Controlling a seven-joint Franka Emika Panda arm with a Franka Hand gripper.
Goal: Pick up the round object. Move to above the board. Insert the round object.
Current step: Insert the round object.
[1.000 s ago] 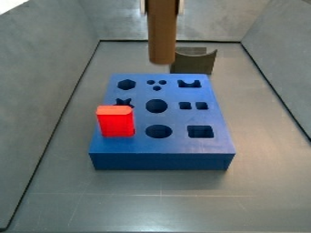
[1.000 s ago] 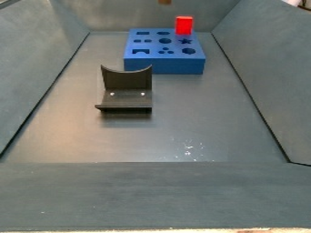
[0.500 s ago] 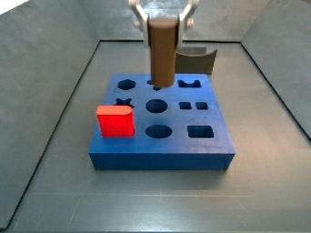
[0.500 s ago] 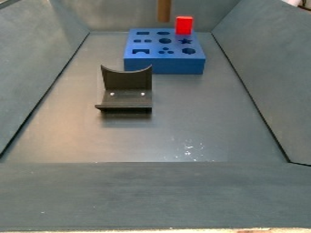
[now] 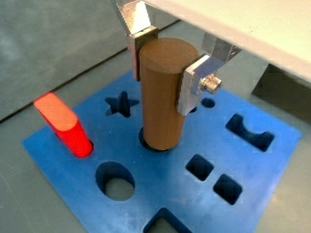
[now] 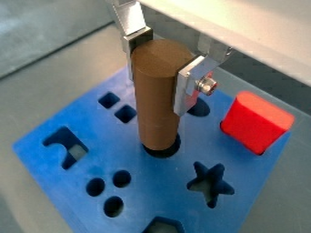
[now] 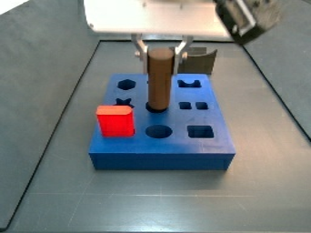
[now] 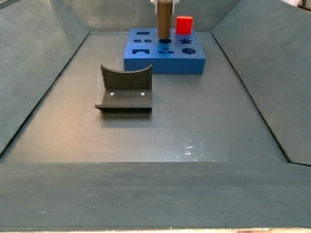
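Red cube (image 7: 115,120) stands upright on the left side of the large thick blue square board (image 7: 165,146), seated in one of its cut-outs; also visible in both wrist views (image 5: 64,125) (image 6: 257,122). Board top carries a star hole (image 5: 119,106), round holes (image 5: 115,181) and square holes (image 5: 227,188), plus a notched cut-out (image 5: 255,132).

Board sits on the grey table (image 7: 73,196) toward its far end, roughly centred between the side walls in a side view; in a side view it lies at the far edge (image 8: 166,50).

Pincer (image 7: 162,47) is directly above the board's middle, pointing straight down. Flat silver fingers (image 5: 195,84) with dark pads are clamped on the upper part of the brown cylindrical round peg (image 5: 165,91), one on each side; same grip in a wrist view (image 6: 155,96), finger (image 6: 190,84).

Peg is upright. Its lower end sits at the mouth of the central round hole, with a thin dark ring of hole rim showing around the base in both wrist views. How deep it has gone in cannot be told; most of its length stands above the board top (image 7: 159,80). Peg is just right of the red cube, apart from it, not touching.

Dark L-shaped fixture (image 8: 124,89) stands on the table nearer the middle, well apart from the board in a side view; in a side view it shows just behind the board's far right corner (image 7: 202,60).

In a side view the peg (image 8: 161,22) shows as a thin brown post over the board, beside the red cube (image 8: 184,25).
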